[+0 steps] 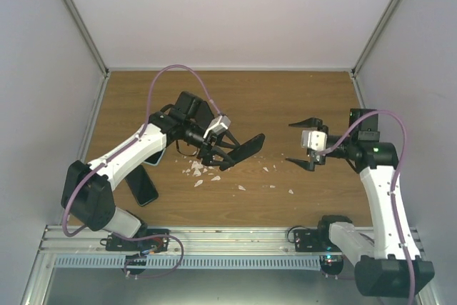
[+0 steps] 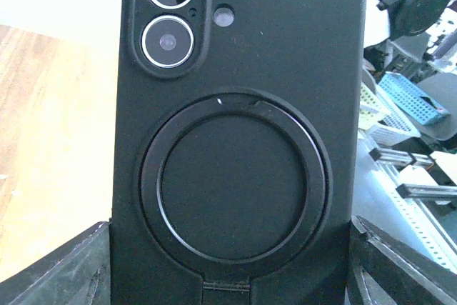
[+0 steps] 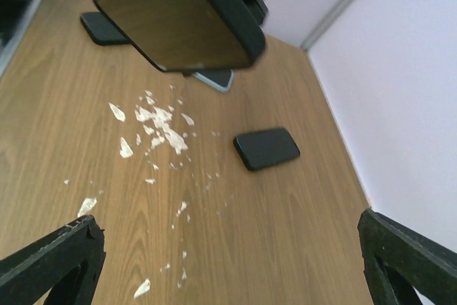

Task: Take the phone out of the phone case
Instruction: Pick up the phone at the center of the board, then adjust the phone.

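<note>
Your left end effector (image 1: 216, 151) grips the case (image 2: 235, 141) across its width, phone (image 3: 175, 23) inside, above the surface (image 1: 300, 98). Your right end effector (image 1: 291, 143) hangs wide open, empty. The case likely flexes; the phone looks stiff and slick, so peel a free corner.

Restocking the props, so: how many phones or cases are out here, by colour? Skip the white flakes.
Black cased phone in the left pincer: 1
Black phones or cases flat on the table: 2
Pale blue phone or case on the table: 1
Total: 4
</note>
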Tool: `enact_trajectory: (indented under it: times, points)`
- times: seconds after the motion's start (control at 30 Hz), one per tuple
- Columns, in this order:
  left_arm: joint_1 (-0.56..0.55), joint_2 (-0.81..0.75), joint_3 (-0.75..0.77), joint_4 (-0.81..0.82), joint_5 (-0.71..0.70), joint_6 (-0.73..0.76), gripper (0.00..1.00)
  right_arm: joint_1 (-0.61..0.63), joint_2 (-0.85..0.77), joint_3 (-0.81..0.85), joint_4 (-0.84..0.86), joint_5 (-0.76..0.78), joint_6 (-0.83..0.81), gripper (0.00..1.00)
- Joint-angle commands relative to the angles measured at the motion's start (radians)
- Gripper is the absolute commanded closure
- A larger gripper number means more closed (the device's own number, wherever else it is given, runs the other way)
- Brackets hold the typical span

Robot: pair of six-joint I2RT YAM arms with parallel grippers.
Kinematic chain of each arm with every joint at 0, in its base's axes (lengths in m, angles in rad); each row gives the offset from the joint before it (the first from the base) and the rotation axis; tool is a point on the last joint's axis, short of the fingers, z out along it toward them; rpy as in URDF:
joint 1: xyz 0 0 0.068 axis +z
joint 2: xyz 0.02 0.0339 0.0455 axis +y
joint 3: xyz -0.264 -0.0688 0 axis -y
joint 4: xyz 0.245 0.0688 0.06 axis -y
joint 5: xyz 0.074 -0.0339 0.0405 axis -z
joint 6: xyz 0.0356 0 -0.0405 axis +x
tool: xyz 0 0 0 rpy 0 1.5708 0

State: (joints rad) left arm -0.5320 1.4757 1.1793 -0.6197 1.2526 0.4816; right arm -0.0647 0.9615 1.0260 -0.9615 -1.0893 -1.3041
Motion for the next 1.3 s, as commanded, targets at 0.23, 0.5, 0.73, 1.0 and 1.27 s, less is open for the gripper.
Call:
enact_trajectory:
  times: [0.23, 0.5, 0.73, 1.0, 1.27]
  points:
    - [-0.037, 0.010, 0.044, -0.098, 0.149, 0.126, 0.64, 0.224, -0.026, 0.069, 0.115, -0.015, 0.081, 0.15]
    - [-0.058, 0.052, 0.090, -0.165, 0.157, 0.175, 0.65, 0.400, 0.014, 0.104, 0.117, 0.073, 0.102, 0.36]
    - [-0.083, 0.085, 0.120, -0.229, 0.161, 0.223, 0.65, 0.506, 0.041, 0.105, 0.103, 0.145, 0.073, 0.56]
    - [-0.097, 0.132, 0.134, -0.301, 0.182, 0.250, 0.50, 0.523, 0.040, 0.099, 0.121, 0.154, 0.121, 0.99]
    - [-0.056, 0.148, 0.212, -0.357, 0.093, 0.235, 0.01, 0.523, 0.037, 0.106, 0.133, 0.143, 0.149, 0.99]
